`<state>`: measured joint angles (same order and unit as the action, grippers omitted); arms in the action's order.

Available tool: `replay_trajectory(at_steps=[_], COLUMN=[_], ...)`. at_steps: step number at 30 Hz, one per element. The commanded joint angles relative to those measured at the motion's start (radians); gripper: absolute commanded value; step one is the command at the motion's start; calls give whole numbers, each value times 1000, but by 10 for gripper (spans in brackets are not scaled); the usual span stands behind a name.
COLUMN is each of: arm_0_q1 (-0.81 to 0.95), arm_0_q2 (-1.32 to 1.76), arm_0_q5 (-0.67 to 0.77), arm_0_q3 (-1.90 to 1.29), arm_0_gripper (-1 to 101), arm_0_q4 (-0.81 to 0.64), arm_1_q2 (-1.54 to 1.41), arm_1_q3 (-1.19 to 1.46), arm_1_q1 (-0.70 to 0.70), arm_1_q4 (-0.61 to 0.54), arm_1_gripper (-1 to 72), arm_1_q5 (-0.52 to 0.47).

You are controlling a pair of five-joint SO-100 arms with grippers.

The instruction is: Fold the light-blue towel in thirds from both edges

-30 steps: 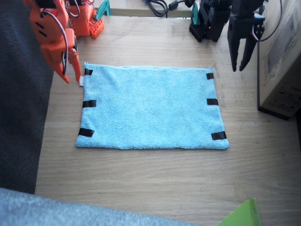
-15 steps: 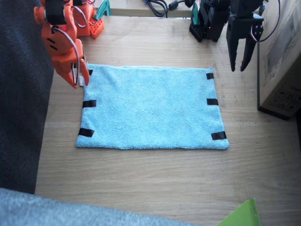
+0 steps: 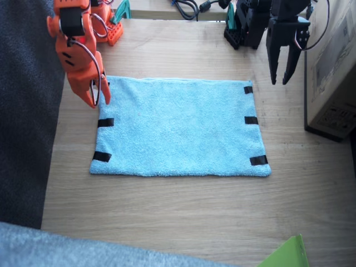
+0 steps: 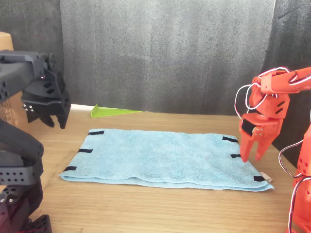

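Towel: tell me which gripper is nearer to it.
Right. The right gripper hangs low over the towel at its short edge, by the corner tape strip. The left gripper hangs higher, off the towel past the opposite far corner.

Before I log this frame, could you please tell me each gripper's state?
Left gripper: open, empty, hanging clear of the towel.
Right gripper: open, empty, over the towel's edge.

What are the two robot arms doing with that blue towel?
The light-blue towel lies flat and unfolded on the table. The orange right arm's end effector, slightly open, hangs just above one taped corner. The black left arm's end effector waits, open, in the air beyond the opposite edge. Nothing is gripped yet.
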<state>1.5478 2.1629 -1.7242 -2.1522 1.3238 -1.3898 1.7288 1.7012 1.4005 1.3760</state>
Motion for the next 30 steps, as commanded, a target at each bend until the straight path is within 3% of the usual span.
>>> replay_trajectory(at_steps=[1,21,30], arm_0_q1=[18,5,-109], arm_0_q2=[21,54,-178], arm_0_q5=[-8,-14,15], arm_0_q3=[-8,-38,-9], arm_0_gripper=[151,151,204], arm_0_q4=[6,15,-11], arm_1_q2=[-8,118,123], arm_1_q3=[-25,-25,-28], arm_1_q1=[9,28,35], arm_1_q4=[-2,-64,-66], arm_1_gripper=[201,200,200], arm_1_q5=[17,18,20])
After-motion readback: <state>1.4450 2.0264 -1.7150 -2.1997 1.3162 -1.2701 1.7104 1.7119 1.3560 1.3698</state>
